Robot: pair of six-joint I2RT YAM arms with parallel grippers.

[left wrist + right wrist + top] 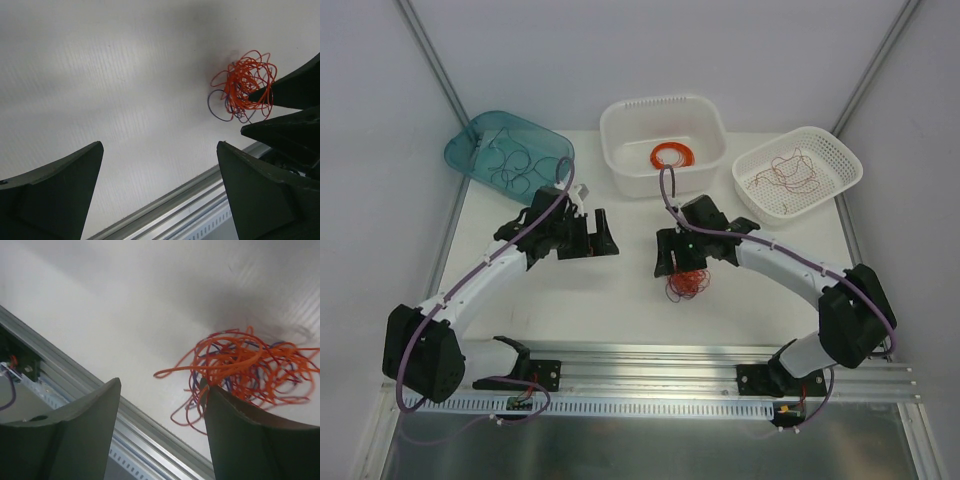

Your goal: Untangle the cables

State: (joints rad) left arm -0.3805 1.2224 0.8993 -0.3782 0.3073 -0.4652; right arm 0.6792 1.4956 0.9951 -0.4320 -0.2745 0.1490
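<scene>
Cables, three bins, white table (590, 300), grey walls (620, 50).

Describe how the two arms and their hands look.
Both arms share one build: left arm and right arm have white tubular links, bulky black joint housings and a thick purple cable tied alongside. The left hand and right hand are black, each with two broad wedge-shaped fingers.

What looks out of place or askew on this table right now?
The knotted ball of orange-red and dark wires lies loose on the table by the right tool. The teal bin sits skewed, seemingly overhanging the table's back-left corner.
</scene>
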